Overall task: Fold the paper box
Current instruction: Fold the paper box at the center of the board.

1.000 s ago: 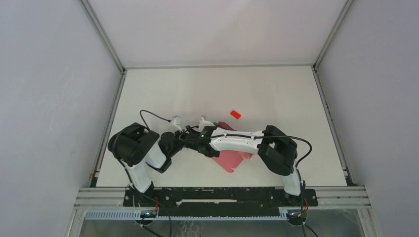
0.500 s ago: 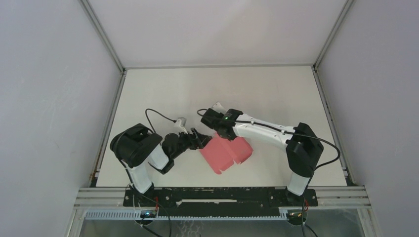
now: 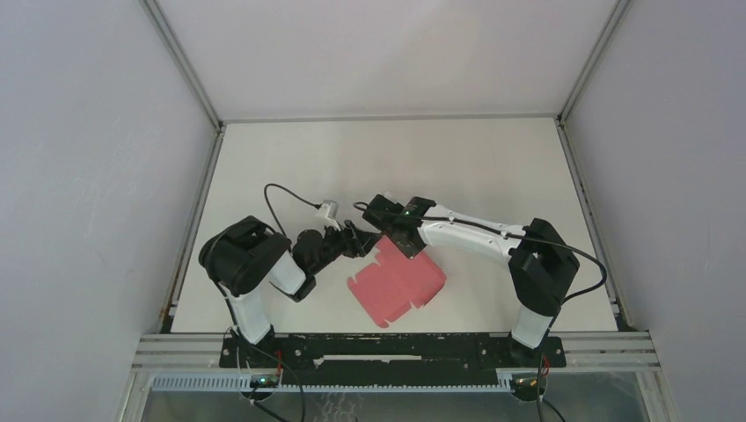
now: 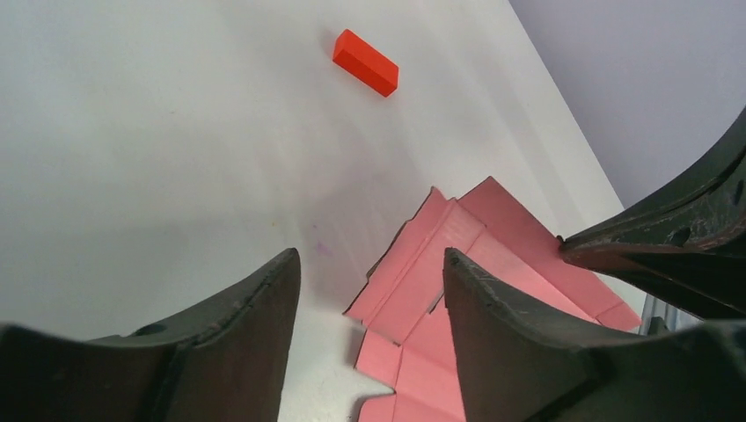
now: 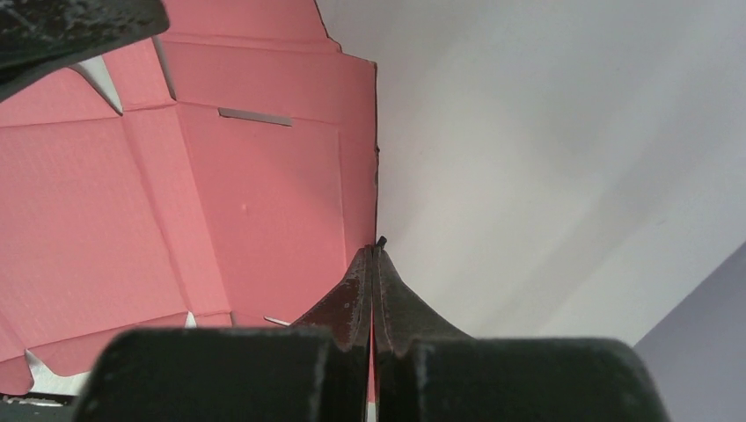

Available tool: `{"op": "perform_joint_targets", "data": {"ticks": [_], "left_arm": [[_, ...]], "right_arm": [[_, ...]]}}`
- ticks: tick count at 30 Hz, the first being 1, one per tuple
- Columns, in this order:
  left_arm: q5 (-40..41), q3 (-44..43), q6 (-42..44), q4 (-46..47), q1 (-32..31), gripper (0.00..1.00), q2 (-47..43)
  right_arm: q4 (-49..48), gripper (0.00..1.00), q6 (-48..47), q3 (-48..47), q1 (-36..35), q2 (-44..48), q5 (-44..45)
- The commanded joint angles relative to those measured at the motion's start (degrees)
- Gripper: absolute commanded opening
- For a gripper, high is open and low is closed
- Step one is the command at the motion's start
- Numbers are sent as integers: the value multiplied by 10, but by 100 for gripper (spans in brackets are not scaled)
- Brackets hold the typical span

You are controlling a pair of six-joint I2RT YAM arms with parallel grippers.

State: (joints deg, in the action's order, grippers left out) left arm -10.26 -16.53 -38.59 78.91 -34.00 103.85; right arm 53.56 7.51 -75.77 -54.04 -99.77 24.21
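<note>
The pink paper box (image 3: 392, 287) lies opened out on the white table, its panels and flaps showing creases. My right gripper (image 3: 407, 249) is at the sheet's far edge, and in the right wrist view its jaws (image 5: 374, 249) are shut on the right edge of the paper box (image 5: 220, 193), with pink showing between them. My left gripper (image 3: 359, 238) stands open just left of the sheet's far left corner. In the left wrist view a flap of the paper box (image 4: 493, 237) reaches between its open fingers (image 4: 369, 257) without touching them.
A small red block (image 4: 365, 61) lies on the table beyond the sheet in the left wrist view; the right arm hides it from above. Grey walls enclose the table (image 3: 493, 167) on three sides. Both forearms reach toward the table's middle.
The right arm swung back to the right and the box went from half raised to spread low on the table. The left gripper moved toward the sheet's corner and its jaws narrowed a little.
</note>
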Motion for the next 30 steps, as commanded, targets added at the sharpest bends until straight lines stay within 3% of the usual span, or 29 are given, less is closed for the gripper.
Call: {"op": "perform_joint_targets", "data": {"ticks": [1,5,12,20,30], "left_arm": [[-27,-25,32,28,-1,62,19],[-36,-17,34,29,-1,57,27],[-2,50,36,26,-2,65,-20],[-28,66,32,16,-2,65,-9],[-128,-18,13,16,9,50,72]], "right_arm": [[-25,0,-18,11,14,25,-38],[-36,0,-19,21,31,33,-57],[-55,0,-10,36,63,27,-90],[-85,0,-6,54,87,18,-117],[-101,0,-13,64,99,15,-133]]}}
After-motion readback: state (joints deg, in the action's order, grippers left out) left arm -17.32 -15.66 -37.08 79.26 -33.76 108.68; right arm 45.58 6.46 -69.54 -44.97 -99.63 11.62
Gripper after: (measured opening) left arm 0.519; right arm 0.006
